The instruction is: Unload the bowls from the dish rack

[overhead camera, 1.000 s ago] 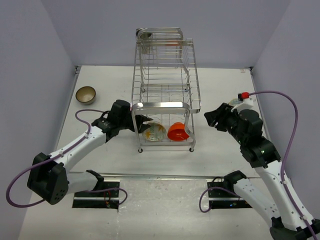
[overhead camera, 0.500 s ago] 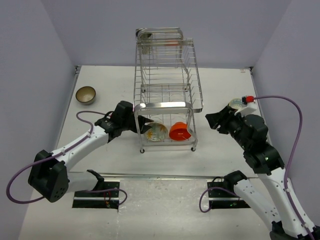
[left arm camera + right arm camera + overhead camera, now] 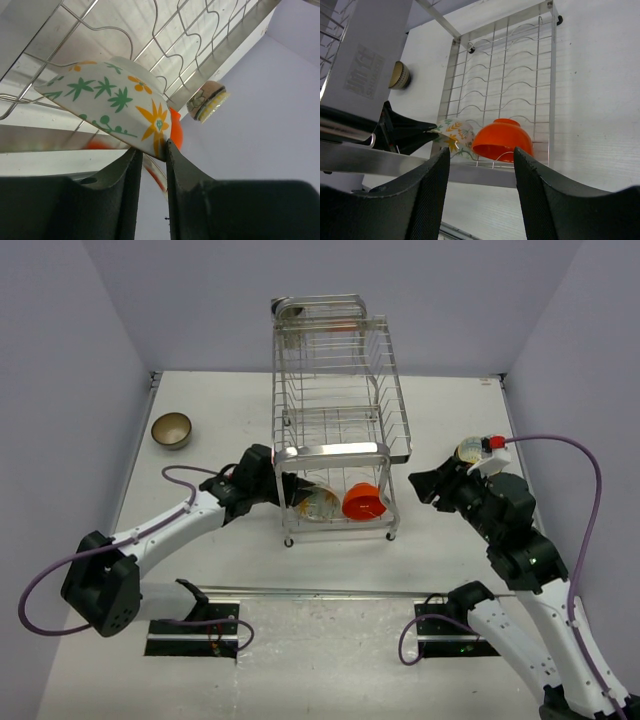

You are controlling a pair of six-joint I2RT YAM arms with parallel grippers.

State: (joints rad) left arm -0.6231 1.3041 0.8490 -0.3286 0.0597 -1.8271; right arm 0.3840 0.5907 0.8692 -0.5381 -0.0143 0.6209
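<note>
Chrome wire makes up the dish rack (image 3: 335, 420), which stands in the middle of the table (image 3: 440, 410), its long side running from the near half toward the far edge. On its lower tier, at the near end, two bowls lie tipped on their sides just beside each other: the patterned bowl (image 3: 315, 502), white with green and orange leaves, on the left, and the orange bowl (image 3: 362, 502) on the right.

The left claw (image 3: 152, 152) reaches in through the rack's left side. Its jaws are narrow and pinch the rim of the patterned bowl between them.

The right claw (image 3: 422, 485) hangs off the rack's right side, near the table's right edge. Its jaws stand wide with nothing between them.

A brown bowl (image 3: 171, 430) sits upright near the left edge, toward the far-left corner and well apart from the rack. A greenish bowl (image 3: 470, 450) sits near the right edge, just beside the right arm.
</note>
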